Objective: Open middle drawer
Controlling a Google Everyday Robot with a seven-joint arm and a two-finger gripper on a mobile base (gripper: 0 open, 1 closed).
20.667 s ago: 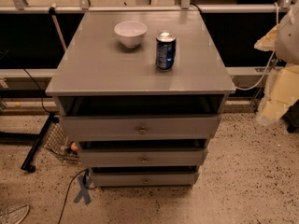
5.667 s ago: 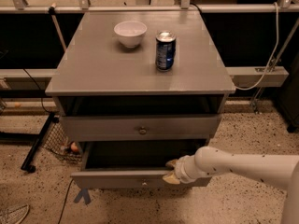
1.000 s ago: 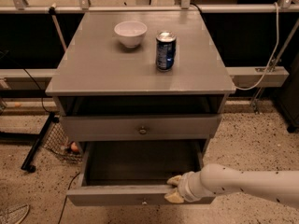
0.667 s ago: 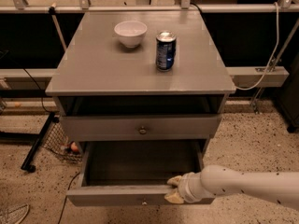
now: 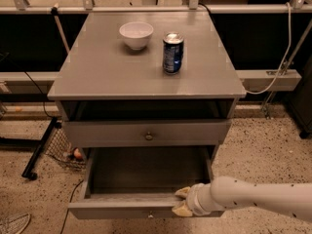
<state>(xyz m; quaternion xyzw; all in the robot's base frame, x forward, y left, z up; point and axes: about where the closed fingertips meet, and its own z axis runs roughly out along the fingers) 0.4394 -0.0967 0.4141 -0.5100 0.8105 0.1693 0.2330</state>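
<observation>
Cabinet (image 5: pixel 107 67): grey, fills the centre of the frame. Its flat top keeps the loose items well clear of the work lower down.
Middle drawer (image 5: pixel 122 209): lower centre, standing far out of the cabinet with its dark box open to view. Its long axis runs left to right across the frame, and the front faces the bottom edge, the way it slides. Judged from this, the opening looks all but done.
Arm (image 5: pixel 263 199): white, reaching in from the lower right. It lies low and roughly level, probably so the pull runs straight along the drawer's slide.
Top drawer (image 5: pixel 107 133): just above, almost flush, with a knob (image 5: pixel 148 136) at its centre.
Gripper (image 5: pixel 181 202): at the right part of the open drawer's front board. The jaws are clamped over its top edge, one tan pad inside and one on the outer face. Holding the board rather than a knob likely gives a firmer hold.
Bowl (image 5: pixel 136 34): white, upper centre, on the cabinet top.
Can (image 5: pixel 172 52): blue, upright, just right of the bowl.
</observation>
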